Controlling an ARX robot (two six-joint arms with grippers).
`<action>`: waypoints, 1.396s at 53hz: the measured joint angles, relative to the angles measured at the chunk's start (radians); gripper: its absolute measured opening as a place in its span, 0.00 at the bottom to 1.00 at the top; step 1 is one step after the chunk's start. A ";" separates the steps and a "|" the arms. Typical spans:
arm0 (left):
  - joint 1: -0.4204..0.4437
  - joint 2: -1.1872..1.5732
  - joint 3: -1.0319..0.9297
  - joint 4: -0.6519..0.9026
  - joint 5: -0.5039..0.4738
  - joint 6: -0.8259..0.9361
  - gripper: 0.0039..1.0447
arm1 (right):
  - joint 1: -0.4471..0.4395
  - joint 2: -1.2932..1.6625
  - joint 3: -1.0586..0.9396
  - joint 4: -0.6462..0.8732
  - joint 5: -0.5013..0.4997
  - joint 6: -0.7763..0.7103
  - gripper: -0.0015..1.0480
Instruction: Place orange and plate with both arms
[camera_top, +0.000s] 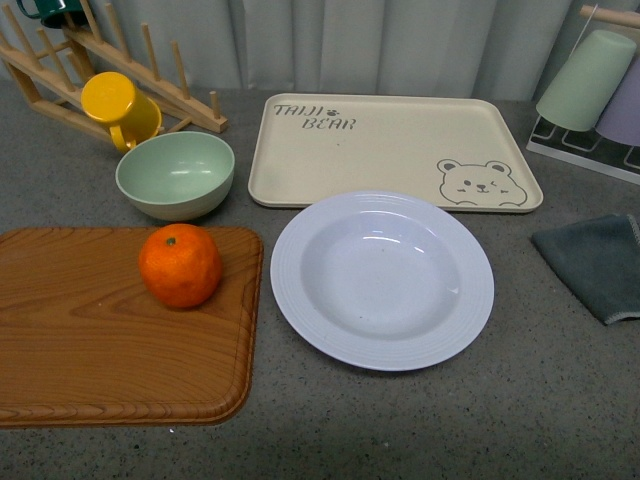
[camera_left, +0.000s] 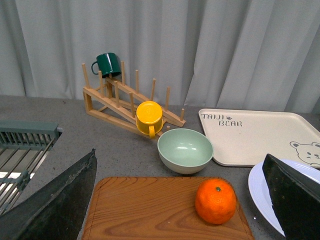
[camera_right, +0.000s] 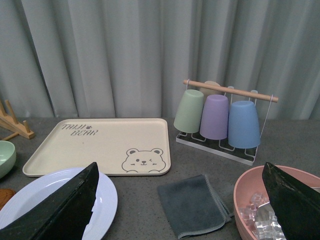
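Observation:
The orange (camera_top: 180, 265) sits on the right part of a wooden cutting board (camera_top: 90, 340), left of the plate (camera_top: 382, 280). The pale lavender plate lies empty on the grey table in front of the beige bear tray (camera_top: 390, 150). Neither arm shows in the front view. In the left wrist view my left gripper (camera_left: 182, 200) is open and empty, back from the orange (camera_left: 215, 200), with the plate's edge (camera_left: 257, 187) beside one finger. In the right wrist view my right gripper (camera_right: 182, 205) is open and empty above a grey cloth (camera_right: 192, 205), with the plate (camera_right: 107, 200) beside it.
A mint-green bowl (camera_top: 175, 175) stands behind the board. A yellow mug (camera_top: 118, 108) hangs on a wooden rack (camera_top: 150, 85). A cup stand (camera_top: 600, 90) is at the far right. A pink bowl of ice (camera_right: 255, 205) sits by the cloth. A wire rack (camera_left: 20, 150) lies left.

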 joint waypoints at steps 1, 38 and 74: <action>0.000 0.000 0.000 0.000 0.000 0.000 0.94 | 0.000 0.000 0.000 0.000 0.000 0.000 0.91; 0.000 0.000 0.000 0.000 0.000 0.000 0.94 | 0.000 0.000 0.000 0.000 0.000 0.000 0.91; 0.000 0.000 0.000 0.000 0.000 0.000 0.94 | 0.000 0.000 0.000 0.000 0.000 0.000 0.91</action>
